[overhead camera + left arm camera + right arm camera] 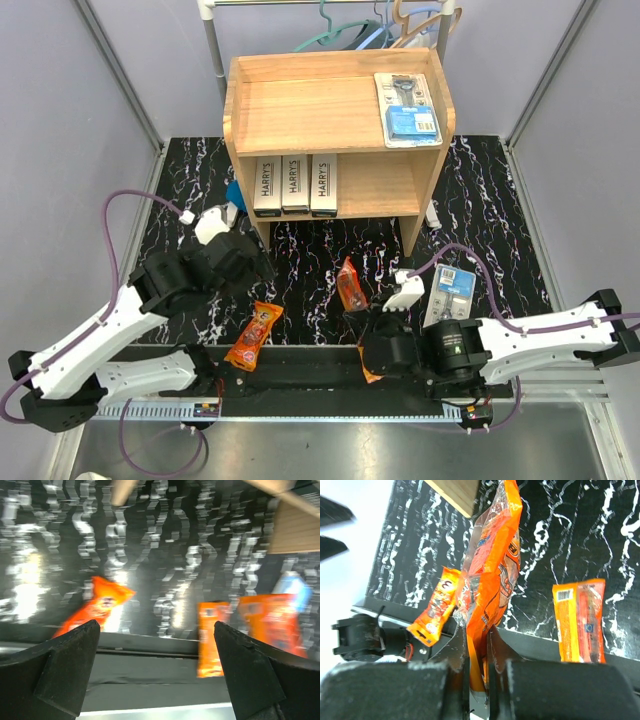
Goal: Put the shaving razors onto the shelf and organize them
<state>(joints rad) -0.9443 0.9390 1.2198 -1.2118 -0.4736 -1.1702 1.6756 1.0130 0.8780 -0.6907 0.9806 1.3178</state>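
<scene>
The light wooden two-tier shelf (300,105) stands at the upper centre of the overhead view. Three long white-and-black boxes marked "HARRY'S" (294,184) stand side by side on its lower tier, left of centre; one flat clear blister pack with a blue card (408,108) lies at the right end of its top tier; these four look placed and tidy.

The rest is off the shelf. A second clear blister pack (452,293) lies flat on the black white-veined bench (490,200), right of centre, close to the right arm. One orange plastic packet (255,336) lies lower left of centre, its near end over the dark front strip; another orange packet (350,285) lies under the right tool, partly hidden by it. A third orange packet (492,565) is pinched by its lower edge in the right tool (477,642), which is closed hard on it; the packet stands up from the fingers and appears clear of the bench.

The left tool (157,667) gapes wide with nothing between its fingers, above the bench at the left; its own view is blurred.

By my count the job is about half done: four packages up, four to go; the held packet seems next. Bare wood shows on the left of the top tier and to the right of the boxes below, so room should not be the trouble.
</scene>
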